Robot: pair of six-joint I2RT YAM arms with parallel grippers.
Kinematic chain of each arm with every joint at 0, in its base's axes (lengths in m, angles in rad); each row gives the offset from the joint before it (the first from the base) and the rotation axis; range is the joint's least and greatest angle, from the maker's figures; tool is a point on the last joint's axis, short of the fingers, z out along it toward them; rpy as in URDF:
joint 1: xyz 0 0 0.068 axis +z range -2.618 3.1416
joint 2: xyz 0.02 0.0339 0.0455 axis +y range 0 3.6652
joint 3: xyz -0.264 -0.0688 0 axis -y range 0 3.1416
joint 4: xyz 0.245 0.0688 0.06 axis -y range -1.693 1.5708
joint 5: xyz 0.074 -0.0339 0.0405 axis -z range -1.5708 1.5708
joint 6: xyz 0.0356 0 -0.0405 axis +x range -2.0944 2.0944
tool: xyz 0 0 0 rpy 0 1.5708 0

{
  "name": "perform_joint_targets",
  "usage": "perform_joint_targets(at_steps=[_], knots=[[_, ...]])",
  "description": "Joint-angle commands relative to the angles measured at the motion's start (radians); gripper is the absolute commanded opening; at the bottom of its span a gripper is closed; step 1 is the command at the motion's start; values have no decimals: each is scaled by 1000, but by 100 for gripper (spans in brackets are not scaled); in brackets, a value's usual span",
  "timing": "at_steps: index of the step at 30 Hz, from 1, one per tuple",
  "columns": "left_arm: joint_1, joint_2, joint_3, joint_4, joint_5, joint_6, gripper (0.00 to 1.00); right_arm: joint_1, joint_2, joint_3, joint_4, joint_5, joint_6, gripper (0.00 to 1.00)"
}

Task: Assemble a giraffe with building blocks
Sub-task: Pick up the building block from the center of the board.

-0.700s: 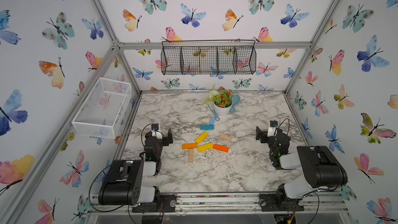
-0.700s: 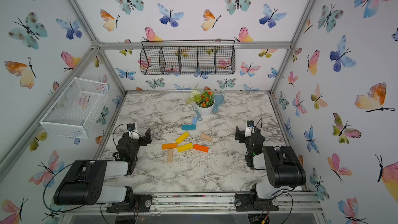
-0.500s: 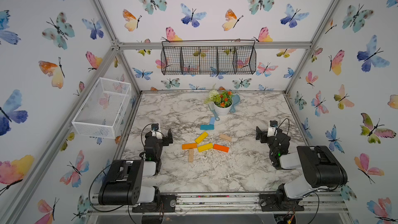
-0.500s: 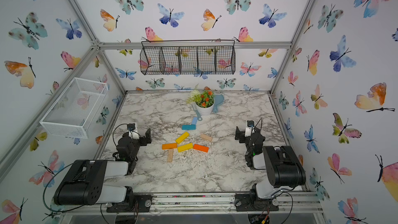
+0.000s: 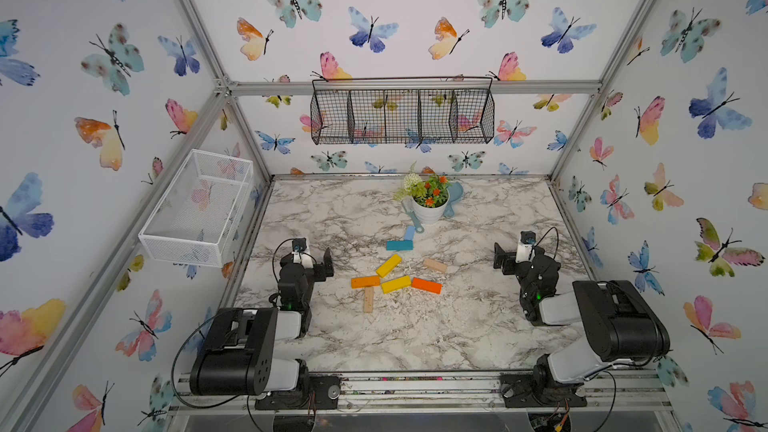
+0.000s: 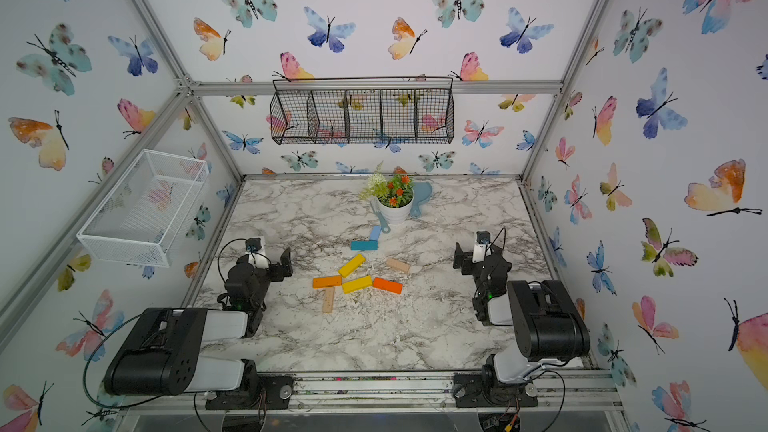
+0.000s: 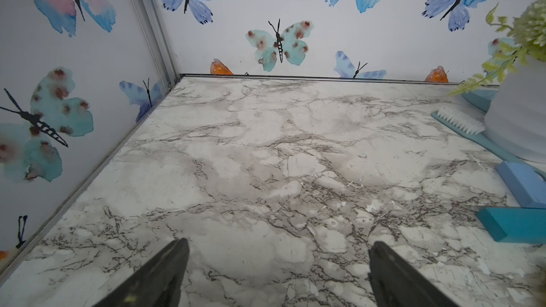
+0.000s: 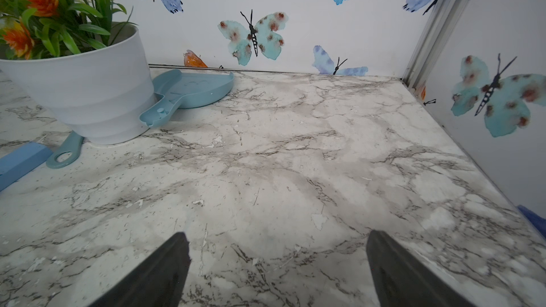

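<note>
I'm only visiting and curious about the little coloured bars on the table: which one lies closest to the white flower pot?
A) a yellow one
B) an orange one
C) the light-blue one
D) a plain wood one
C: in a top view the light-blue block lies just in front of the white flower pot, with the teal block next and the other colours farther off.
</note>
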Motion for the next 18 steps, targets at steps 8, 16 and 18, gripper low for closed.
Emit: perform_joint_targets(at_steps=[8, 16, 18], knots=[[10, 8, 23, 11, 6, 4, 98, -5, 9, 18, 8, -2, -4, 98], [7, -6, 7, 33, 16, 12, 98, -5, -2, 2, 37, 30, 5, 98], [5, -23, 7, 25, 23, 18, 98, -5, -42, -11, 30, 30, 7, 98]])
